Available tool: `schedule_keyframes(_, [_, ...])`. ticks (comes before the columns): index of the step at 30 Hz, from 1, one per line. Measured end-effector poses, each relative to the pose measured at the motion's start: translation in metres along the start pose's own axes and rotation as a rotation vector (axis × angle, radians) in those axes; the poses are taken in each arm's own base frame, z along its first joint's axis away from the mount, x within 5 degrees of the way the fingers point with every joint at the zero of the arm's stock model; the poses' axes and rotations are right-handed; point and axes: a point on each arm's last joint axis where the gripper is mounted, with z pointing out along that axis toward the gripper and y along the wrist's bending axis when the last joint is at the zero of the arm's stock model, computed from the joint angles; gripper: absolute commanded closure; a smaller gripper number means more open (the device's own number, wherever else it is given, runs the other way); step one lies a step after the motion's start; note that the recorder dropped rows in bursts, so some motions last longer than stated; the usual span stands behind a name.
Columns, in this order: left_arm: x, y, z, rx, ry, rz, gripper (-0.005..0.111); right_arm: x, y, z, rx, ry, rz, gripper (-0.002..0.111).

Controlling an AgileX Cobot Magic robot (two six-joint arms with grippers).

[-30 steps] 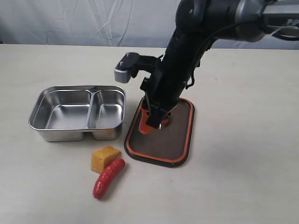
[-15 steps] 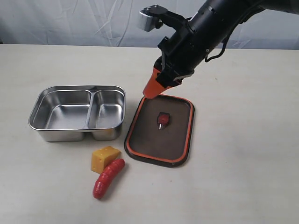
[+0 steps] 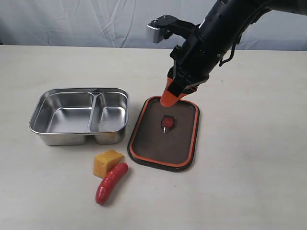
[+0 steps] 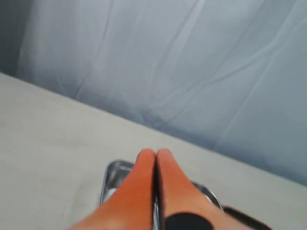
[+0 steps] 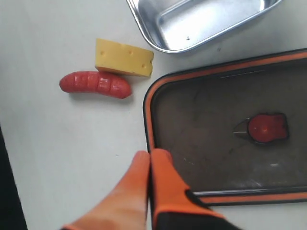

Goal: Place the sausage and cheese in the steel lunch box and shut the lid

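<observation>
Exterior view: steel lunch box (image 3: 79, 90), both compartments empty; lid (image 3: 158, 143) just beside it, orange seal up; cheese (image 3: 108, 162) and sausage (image 3: 111, 182) close together on the table (image 3: 240, 182), near the box. Right gripper (image 3: 169, 99) clenched, empty, above the lid's far edge. Left wrist view: left gripper (image 4: 156, 154) clenched, empty. Right wrist view: same layout. Next pick probably needs the jaws opened first, straddling the sausage's narrow width, clear of the cheese.

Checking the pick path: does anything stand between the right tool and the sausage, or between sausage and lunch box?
The cheese lies beside the sausage on the side toward the lunch box. Only the flat lid lies between the shut right tool and the sausage; nothing upright.
</observation>
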Motion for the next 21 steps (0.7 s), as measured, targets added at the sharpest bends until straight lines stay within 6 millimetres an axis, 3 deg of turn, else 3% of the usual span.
schedule_keyframes(5, [-0.014, -0.015, 0.016, -0.024, 0.271, 0.017, 0.107, 0.000, 0.000, 0.000, 0.001, 0.001, 0.036, 0.108])
schedule_keyframes(13, [-0.033, -0.037, 0.077, 0.029, 0.794, 0.155, 0.107, 0.001, 0.000, 0.000, 0.005, 0.005, 0.081, 0.108])
schedule_keyframes(18, [-0.021, -0.034, 0.112, 0.050, 1.083, 0.154, 0.107, 0.001, -0.001, 0.000, 0.011, 0.011, 0.106, 0.108])
schedule_keyframes(21, [0.000, -0.035, 0.125, 0.083, 1.236, 0.158, 0.107, 0.002, -0.002, 0.000, 0.024, 0.026, 0.105, 0.108])
